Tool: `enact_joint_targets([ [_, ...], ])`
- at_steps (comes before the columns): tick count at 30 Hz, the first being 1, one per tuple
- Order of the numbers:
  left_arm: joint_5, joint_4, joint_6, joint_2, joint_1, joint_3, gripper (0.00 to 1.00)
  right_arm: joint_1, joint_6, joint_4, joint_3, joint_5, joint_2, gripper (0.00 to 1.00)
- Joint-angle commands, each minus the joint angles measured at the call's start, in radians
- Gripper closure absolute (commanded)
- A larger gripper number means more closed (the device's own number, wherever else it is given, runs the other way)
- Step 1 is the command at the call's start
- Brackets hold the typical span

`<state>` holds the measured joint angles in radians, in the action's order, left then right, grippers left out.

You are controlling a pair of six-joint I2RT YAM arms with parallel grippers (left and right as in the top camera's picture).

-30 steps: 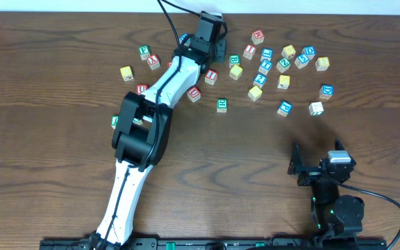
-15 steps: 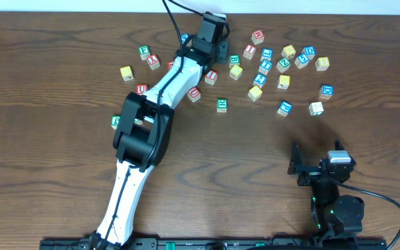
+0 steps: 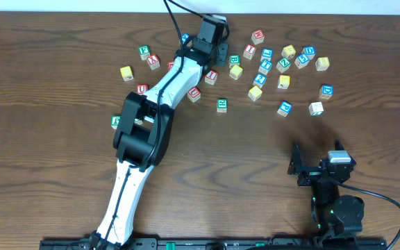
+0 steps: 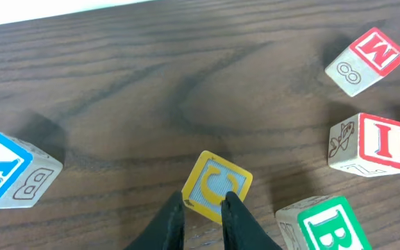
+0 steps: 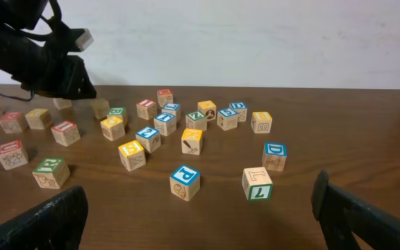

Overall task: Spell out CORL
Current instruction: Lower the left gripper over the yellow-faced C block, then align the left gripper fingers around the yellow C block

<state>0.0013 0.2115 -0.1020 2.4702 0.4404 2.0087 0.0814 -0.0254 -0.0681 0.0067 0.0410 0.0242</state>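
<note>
The left hand (image 4: 203, 203) is nearly closed, holding nothing, above the near corner of the yellow C cube (image 4: 219, 182), which sits just ahead of its fingertips on the table. So narrow an opening could make the fingers hit the cube, or bump the green B cube (image 4: 319, 223) just to the right.
</note>
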Motion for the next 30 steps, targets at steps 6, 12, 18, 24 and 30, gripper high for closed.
enact_joint_targets([
  [6, 0.006, -0.014, 0.024, 0.05, 0.0, 0.021, 0.81, -0.005, 0.004, -0.003, -0.001, 0.001, -0.005, 0.01],
  [12, 0.006, -0.019, 0.027, 0.055, 0.0, 0.021, 0.81, -0.005, 0.004, -0.003, -0.001, 0.002, -0.005, 0.01],
  [18, 0.006, 0.02, 0.027, 0.055, 0.0, 0.021, 0.81, -0.005, 0.004, -0.003, -0.001, 0.001, -0.005, 0.01],
  [24, 0.006, 0.089, 0.027, 0.055, 0.0, 0.021, 0.85, -0.005, 0.004, -0.003, -0.001, 0.001, -0.005, 0.01],
  [30, 0.006, 0.156, 0.027, 0.048, 0.002, 0.022, 0.87, -0.005, 0.004, -0.003, -0.001, 0.002, -0.005, 0.01],
])
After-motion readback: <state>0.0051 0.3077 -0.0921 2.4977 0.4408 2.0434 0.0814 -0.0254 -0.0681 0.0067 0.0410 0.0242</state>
